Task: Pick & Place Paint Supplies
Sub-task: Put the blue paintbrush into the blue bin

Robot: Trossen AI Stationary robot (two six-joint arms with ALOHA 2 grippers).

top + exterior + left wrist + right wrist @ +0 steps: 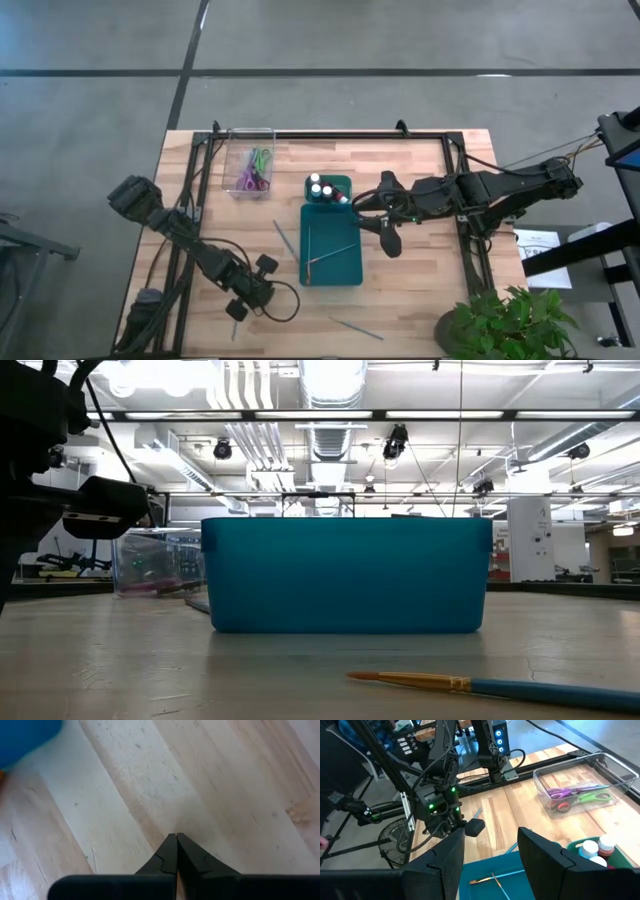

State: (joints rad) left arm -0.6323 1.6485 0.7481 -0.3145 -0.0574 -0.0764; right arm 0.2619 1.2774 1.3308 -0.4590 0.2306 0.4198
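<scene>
Left gripper pinched shut at the bench's near edge

We see the left gripper (236,312) closed; farther in, brushes (330,252) lie inside the teal tray (350,275), bottles (322,189) at its far end beside the half-open, empty right gripper (372,212).

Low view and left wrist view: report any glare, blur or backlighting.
Low view: ceiling lights glare, the teal tray is backlit, and the near brush is slightly soft. Left wrist view: a blurred blue shape fills one corner; the wood grain is sharper.
</scene>
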